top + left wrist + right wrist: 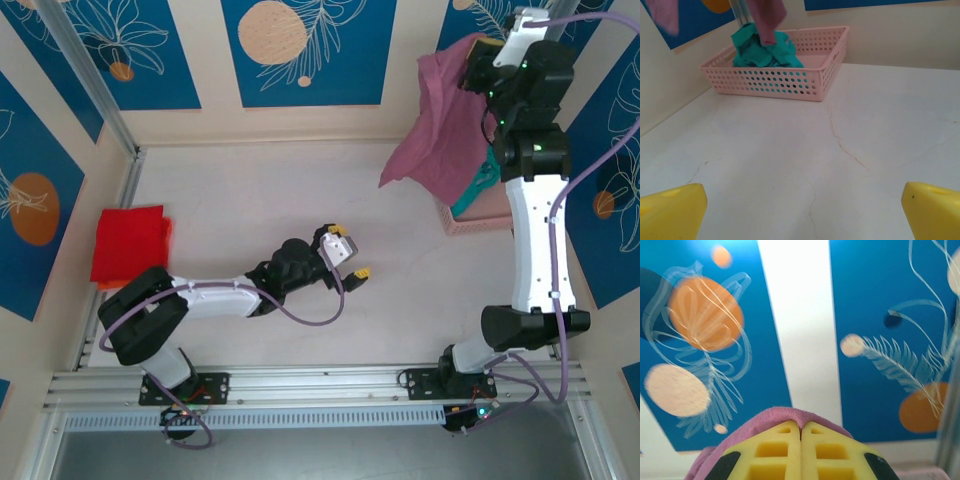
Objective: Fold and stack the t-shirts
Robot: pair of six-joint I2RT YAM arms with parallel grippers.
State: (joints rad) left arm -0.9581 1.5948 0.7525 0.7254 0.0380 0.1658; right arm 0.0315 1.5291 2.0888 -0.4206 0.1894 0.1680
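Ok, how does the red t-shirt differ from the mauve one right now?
The red t-shirt is folded into a neat rectangle, while the mauve t-shirt hangs loose and unfolded. The red one rests flat on the table by the left wall. The mauve one dangles in the air from the shut right gripper, above the pink basket. Both are plain, single-colour cloth.

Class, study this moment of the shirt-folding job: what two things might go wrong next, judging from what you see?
1. The right gripper is shut on a small bunch of the mauve shirt, which dangles crumpled; it may slip or land too bunched to fold.
2. Its lower end hangs by the teal shirt in the basket; swinging away might drag that shirt or snag the rim.
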